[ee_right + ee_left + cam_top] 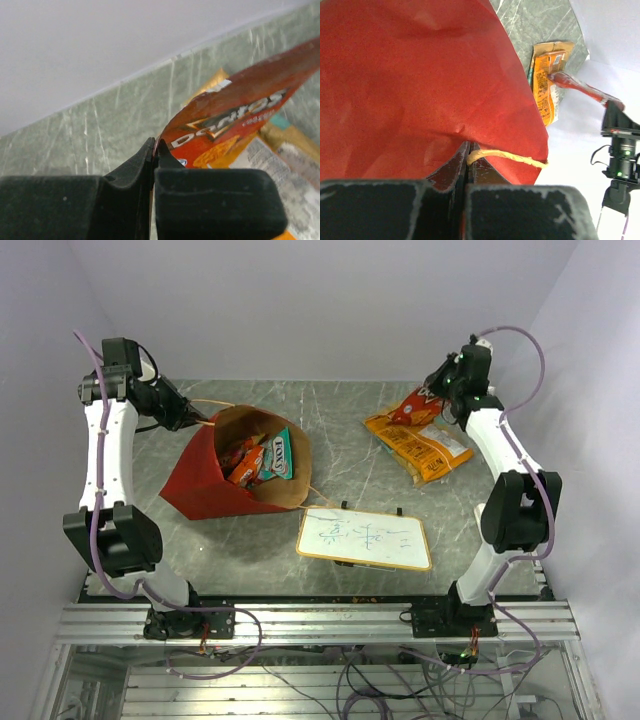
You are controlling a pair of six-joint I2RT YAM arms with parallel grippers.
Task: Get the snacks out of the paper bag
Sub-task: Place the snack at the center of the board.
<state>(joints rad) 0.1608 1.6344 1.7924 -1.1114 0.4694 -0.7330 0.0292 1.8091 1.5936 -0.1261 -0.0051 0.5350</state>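
The red paper bag (205, 480) lies tilted on its side, its brown mouth facing right, with teal, red and orange packets (262, 458) inside. My left gripper (192, 416) is shut on the bag's string handle (507, 157) at the bag's far left rim; the red bag wall (415, 85) fills the left wrist view. My right gripper (440, 390) is shut on the edge of a red Doritos packet (235, 120), held above the large orange-tan chip bag (420, 445) lying at the back right. That chip bag also shows in the left wrist view (547, 82).
A tan-framed whiteboard (364, 537) with green scribbles lies near the front middle of the grey marbled table (340, 410). White walls close in at the back and both sides.
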